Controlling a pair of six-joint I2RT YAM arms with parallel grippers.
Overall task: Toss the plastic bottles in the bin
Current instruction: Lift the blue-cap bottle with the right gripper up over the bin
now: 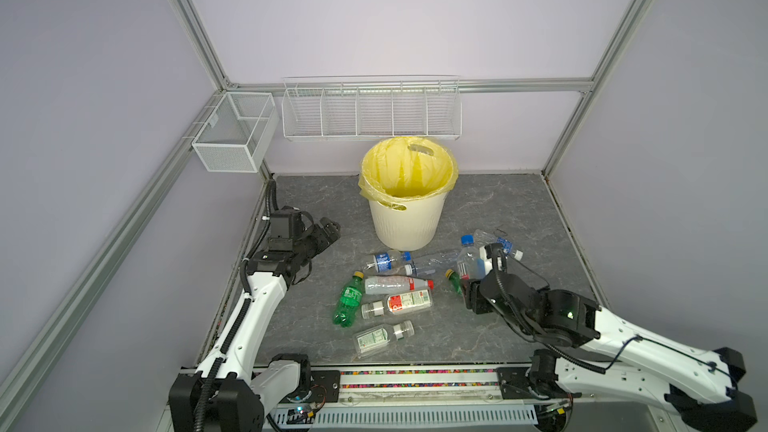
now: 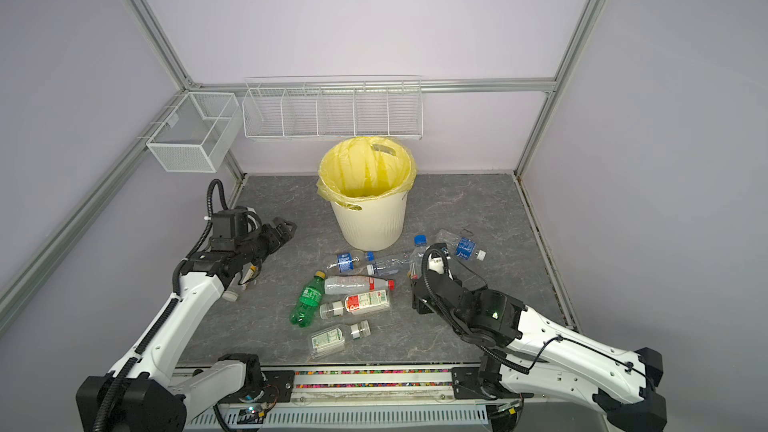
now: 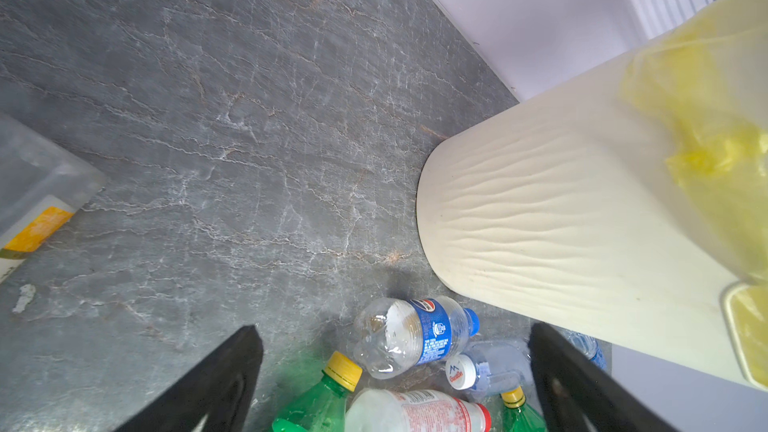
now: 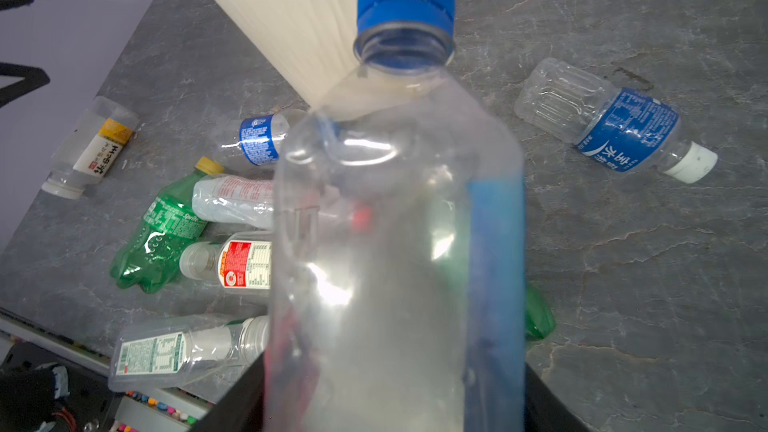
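One blue-capped bottle (image 4: 395, 222) pinched in right end effector (image 4: 395, 363); left end effector (image 3: 392, 328) spread; bin (image 1: 405, 226) holds yellow bag (image 1: 399, 168).

A grey stone-patterned tabletop (image 1: 519, 209) was seen. A small mesh basket (image 1: 232, 139) was mounted at ten o'clock, a long divided wire rack (image 1: 372, 112) at twelve. At six, a multicoloured strip (image 1: 415, 372), possibly beads, was laid.
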